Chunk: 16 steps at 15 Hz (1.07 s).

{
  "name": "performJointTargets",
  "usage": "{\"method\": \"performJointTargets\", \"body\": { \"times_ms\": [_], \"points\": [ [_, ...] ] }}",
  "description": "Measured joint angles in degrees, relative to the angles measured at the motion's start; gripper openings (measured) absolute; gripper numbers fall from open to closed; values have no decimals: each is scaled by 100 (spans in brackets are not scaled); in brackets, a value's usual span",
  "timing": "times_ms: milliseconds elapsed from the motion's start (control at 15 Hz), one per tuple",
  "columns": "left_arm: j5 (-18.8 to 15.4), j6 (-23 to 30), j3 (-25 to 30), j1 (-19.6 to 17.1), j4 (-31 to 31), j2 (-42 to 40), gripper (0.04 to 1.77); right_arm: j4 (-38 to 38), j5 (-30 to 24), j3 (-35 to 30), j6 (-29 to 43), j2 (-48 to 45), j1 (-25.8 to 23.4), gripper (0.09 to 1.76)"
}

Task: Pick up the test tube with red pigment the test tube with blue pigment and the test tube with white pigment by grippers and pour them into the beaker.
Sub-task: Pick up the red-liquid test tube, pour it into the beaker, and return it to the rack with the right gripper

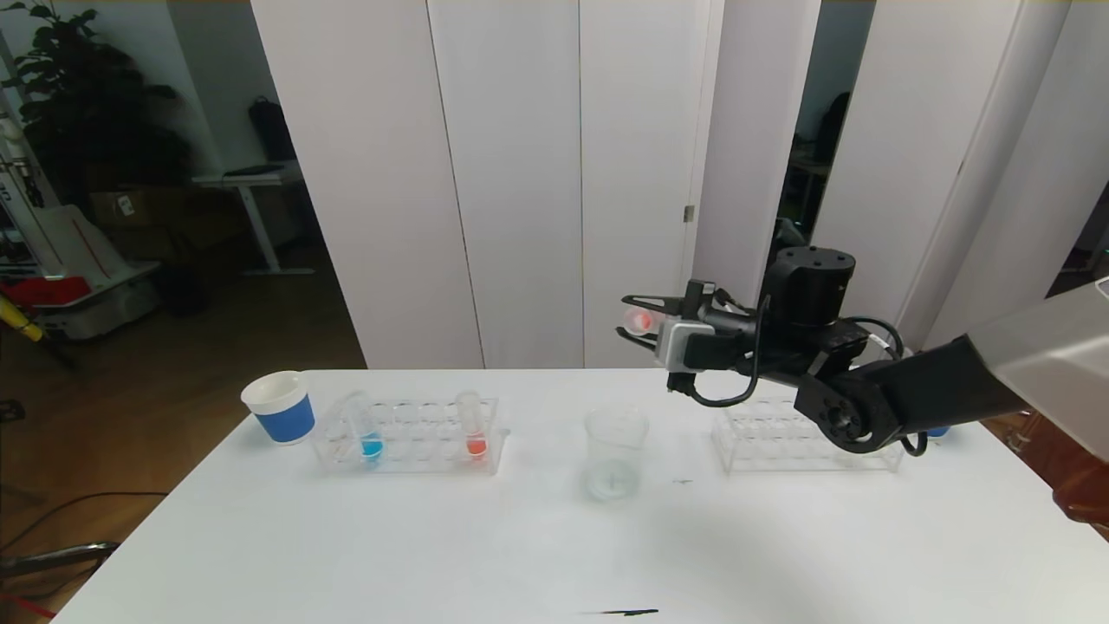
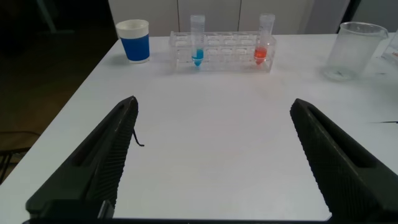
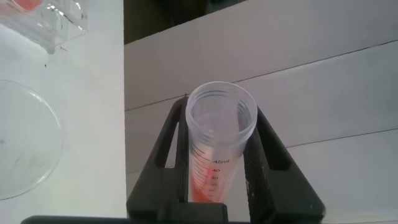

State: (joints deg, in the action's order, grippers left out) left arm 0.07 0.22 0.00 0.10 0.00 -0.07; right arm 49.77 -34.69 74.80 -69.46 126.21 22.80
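Red-pigment tube held aloft; beaker and racked tubes on table.

Right gripper [image 1: 637, 321] pinches a test tube with red pigment [image 3: 219, 134], lying sideways above and just right of the beaker [image 1: 616, 452]; printed scale reads "45ml", "40". Blue-pigment tube [image 1: 367, 431] and another red tube [image 1: 473, 428] stand in left rack [image 1: 407, 435] beside a blue paper cup [image 1: 279, 407]. Left gripper [image 2: 214, 155] spread wide, holding nothing.

The right arm [image 1: 875, 390] is matte black, with a squat round joint housing bearing small screws on its top, a light grey block at the wrist, and black cables looping under and behind it. Its right claw [image 1: 637, 319] has thin black fingers forming an open frame. The left claw [image 2: 211, 158] has two broad black fingers [image 2: 102, 155] with finely ribbed inner faces and angular outlines.
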Motion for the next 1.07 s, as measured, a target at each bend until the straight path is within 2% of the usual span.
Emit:
{"method": "performJointTargets", "body": {
  "times_ms": [400,1067],
  "points": [
    [0,0,0,0,0,0,175,17,-480,22,-1115,118,-84,58],
    [0,2,0,0,0,0,175,11,-507,461,-1874,417,-106,58]
  ]
}}
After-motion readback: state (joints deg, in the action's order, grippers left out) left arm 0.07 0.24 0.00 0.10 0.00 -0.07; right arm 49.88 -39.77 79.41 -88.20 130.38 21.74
